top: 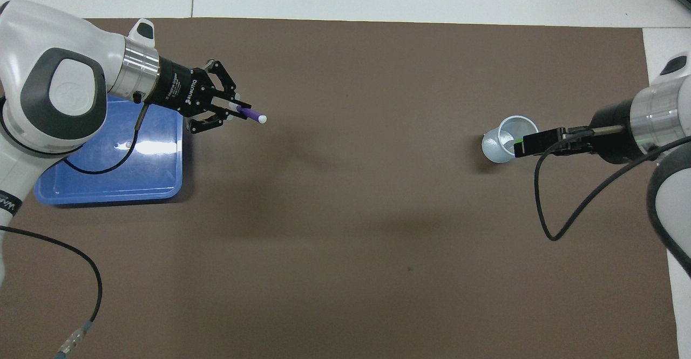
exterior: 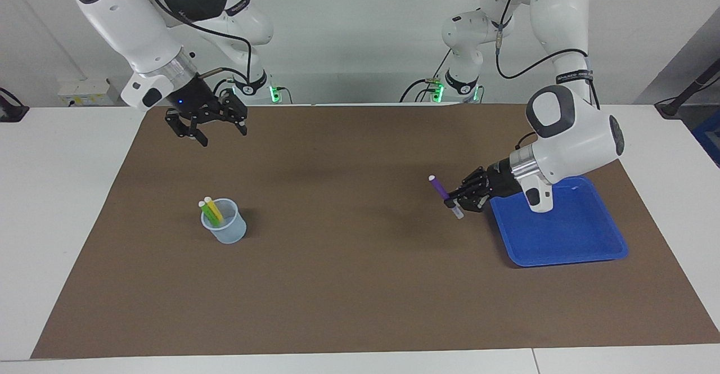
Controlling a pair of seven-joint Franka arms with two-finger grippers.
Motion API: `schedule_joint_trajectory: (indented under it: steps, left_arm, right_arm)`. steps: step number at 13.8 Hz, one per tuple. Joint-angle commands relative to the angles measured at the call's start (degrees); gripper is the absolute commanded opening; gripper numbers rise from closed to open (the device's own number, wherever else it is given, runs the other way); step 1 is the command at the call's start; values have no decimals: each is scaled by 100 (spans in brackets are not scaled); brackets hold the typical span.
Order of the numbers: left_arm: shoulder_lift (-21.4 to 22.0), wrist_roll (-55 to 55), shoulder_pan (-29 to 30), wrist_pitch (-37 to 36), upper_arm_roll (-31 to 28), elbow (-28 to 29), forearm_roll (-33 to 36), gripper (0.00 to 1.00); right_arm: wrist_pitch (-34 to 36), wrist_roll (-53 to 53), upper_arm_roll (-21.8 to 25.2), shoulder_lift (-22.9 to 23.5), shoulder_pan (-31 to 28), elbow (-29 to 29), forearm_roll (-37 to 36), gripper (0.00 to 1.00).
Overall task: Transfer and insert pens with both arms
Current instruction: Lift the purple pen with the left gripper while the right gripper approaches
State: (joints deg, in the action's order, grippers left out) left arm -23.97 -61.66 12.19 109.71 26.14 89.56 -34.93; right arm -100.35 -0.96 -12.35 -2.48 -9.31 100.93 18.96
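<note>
Plainly, the left end effector (top: 233, 112), marked ROBOTIQ, grips the purple pen (exterior: 442, 190); the right end effector (exterior: 209, 125) hangs spread.

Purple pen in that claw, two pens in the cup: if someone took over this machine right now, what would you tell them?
Left gripper: shut on the purple pen, held in the air over the mat beside the blue tray.
Right gripper: open, holding nothing, raised over the mat at the right arm's end; it is moving.
Done: the yellow pen and green pen stand in the cup.
Left: pass the purple pen across, probably to the right gripper, and put it in the cup.
</note>
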Motion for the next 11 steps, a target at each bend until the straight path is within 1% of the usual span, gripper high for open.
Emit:
schedule_joint_trajectory:
  steps: [1,3,5,8,9,11]
  left_arm:
    - [50,-1089,-172,295,-48,53,-514,0]
    - [50,-1864,-426,498,-31,97,-524,0]
    - [76,-1981,-751,796,-31,176,-541,0]
    - [76,-2595,-920,1218,-22,272,-752,0]
    - [94,-2684,-1007,1306,-22,351,-822,0]
    - [111,-2955,-1244,1718,-22,483,-1033,0]
  right_arm:
    - [-378,587,-39,-15,226,181,686,100]
    - [-556,746,-39,-15,543,190,775,100]
    - [-862,1070,-39,2,903,217,889,100]
    - [-1600,1344,-39,256,1281,225,1275,100]
    - [-1759,1387,-39,292,1413,225,1355,100]
    - [-1865,1406,-39,423,1607,199,1356,100]
